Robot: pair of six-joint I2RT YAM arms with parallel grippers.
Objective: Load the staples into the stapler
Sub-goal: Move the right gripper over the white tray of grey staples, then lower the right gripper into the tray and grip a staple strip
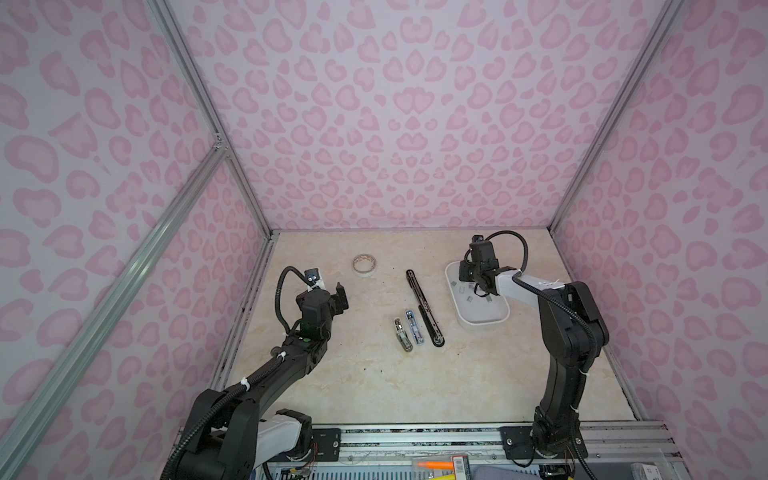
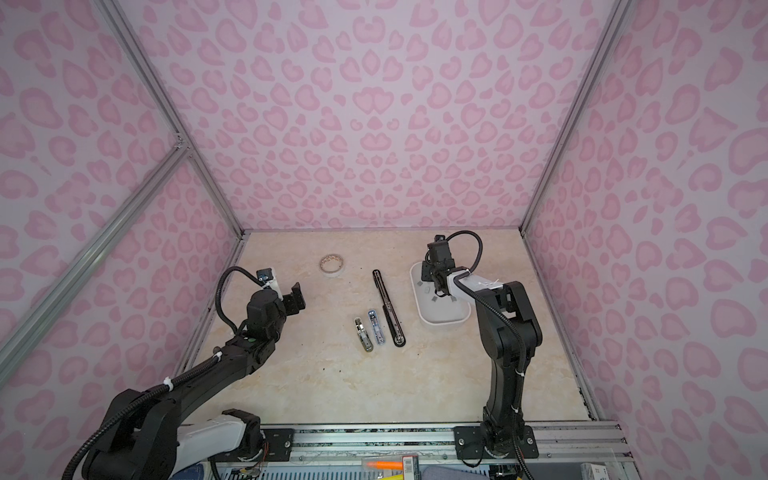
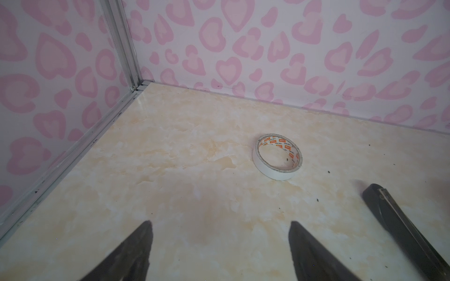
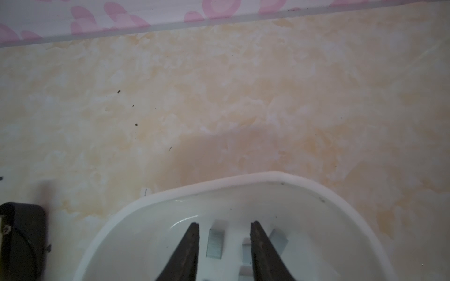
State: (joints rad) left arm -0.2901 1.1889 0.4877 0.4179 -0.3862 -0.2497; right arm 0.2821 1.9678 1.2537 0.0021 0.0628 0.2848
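right claw (image 4: 224,223) sits released in the white tray (image 4: 219,182), a strip of the staples (image 4: 214,242) loose below its jaws. left claw (image 3: 220,222) is released, empty, near a tape roll (image 3: 277,174) whose orange print is unreadable. the stapler (image 1: 418,295) lies open mid-table.

One long black plastic stapler (image 1: 417,293), one silver-blue stapler (image 1: 414,328), one small olive stapler (image 1: 402,335); one white tape roll (image 1: 365,264); one white plastic tray (image 1: 485,323); several grey staple strips (image 4: 214,243), count unclear.
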